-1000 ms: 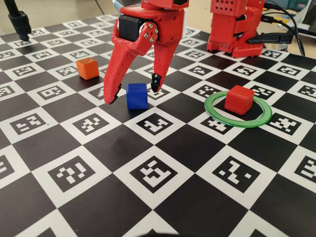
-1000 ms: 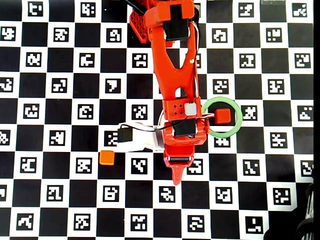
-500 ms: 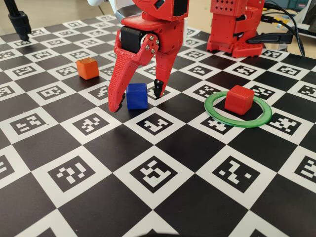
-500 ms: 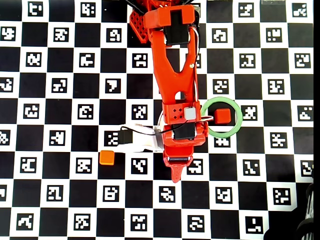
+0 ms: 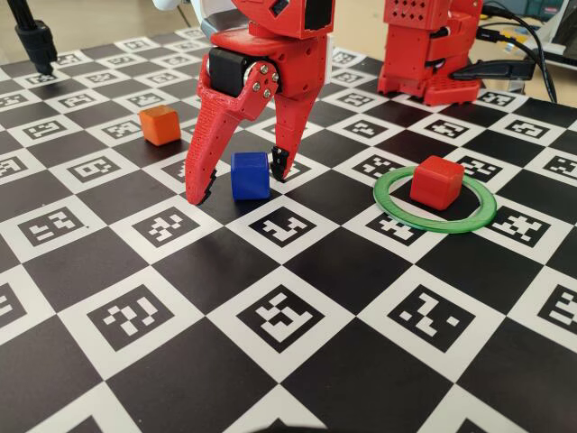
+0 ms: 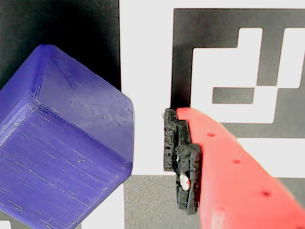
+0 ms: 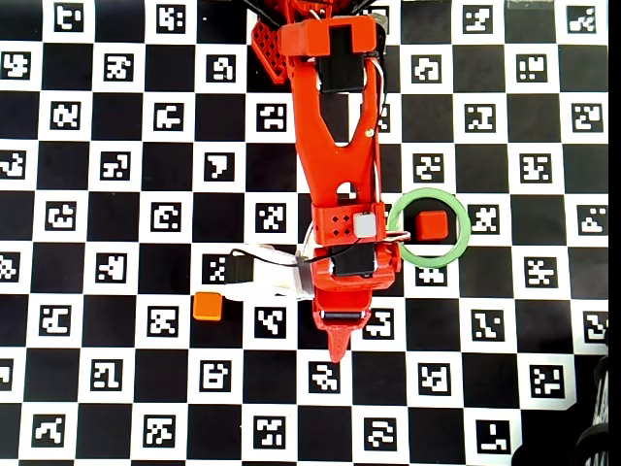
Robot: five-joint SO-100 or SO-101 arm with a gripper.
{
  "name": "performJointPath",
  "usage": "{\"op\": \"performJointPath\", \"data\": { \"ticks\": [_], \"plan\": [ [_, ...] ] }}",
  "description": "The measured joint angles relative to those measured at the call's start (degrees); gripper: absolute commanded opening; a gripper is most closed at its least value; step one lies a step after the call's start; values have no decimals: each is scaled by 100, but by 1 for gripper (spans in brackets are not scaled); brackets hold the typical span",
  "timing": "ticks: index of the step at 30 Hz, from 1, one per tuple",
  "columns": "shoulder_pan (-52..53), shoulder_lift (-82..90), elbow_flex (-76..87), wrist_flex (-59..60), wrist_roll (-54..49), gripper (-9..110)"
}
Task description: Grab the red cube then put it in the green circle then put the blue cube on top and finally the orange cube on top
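Observation:
In the fixed view the blue cube (image 5: 250, 175) rests on the checkered mat. My red gripper (image 5: 237, 180) stands open astride it, one fingertip (image 5: 196, 192) left of the cube and the other close at its right. The wrist view shows the blue cube (image 6: 62, 157) at the left and one black-padded fingertip (image 6: 183, 162) a small gap away. The red cube (image 5: 437, 180) sits inside the green circle (image 5: 433, 225). The orange cube (image 5: 160, 124) lies apart at the back left. From overhead, the arm hides the blue cube; the red cube (image 7: 432, 226), green circle (image 7: 464, 248) and orange cube (image 7: 208, 305) show.
The arm's red base (image 5: 428, 54) stands at the back right with cables (image 5: 523, 54) beside it. A black stand (image 5: 36, 41) is at the far back left. The mat (image 5: 288, 316) is a black-and-white marker board.
The open gripper has shifted a little to the left around the blue cube in the fixed view. The three cubes and the ring have not moved.

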Motion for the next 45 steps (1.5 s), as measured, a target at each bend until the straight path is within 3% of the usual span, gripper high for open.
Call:
{"op": "performJointPath", "data": {
  "ticks": [45],
  "plan": [
    [9, -158, -615, 571, 2795, 48]
  ]
}}
